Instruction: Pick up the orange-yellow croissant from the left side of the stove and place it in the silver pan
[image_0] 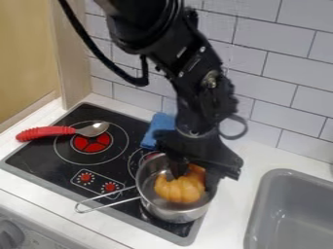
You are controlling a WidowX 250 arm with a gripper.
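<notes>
Spoon handle (46, 133): red | cloth (158, 129): blue | croissant (180, 188): golden-orange

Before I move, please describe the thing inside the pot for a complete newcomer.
On the black stove, find the metal pot near the gray sink. Inside lies the ridged orange piece, under the gripper; its colour sets it apart from the blue cloth and red-handled spoon.

Glossy black segmented arm, looping black cables, one silvery screw.

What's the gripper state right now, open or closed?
Gripper: at the croissant in the metal pot; whether open or closed on it can't be told.
</notes>
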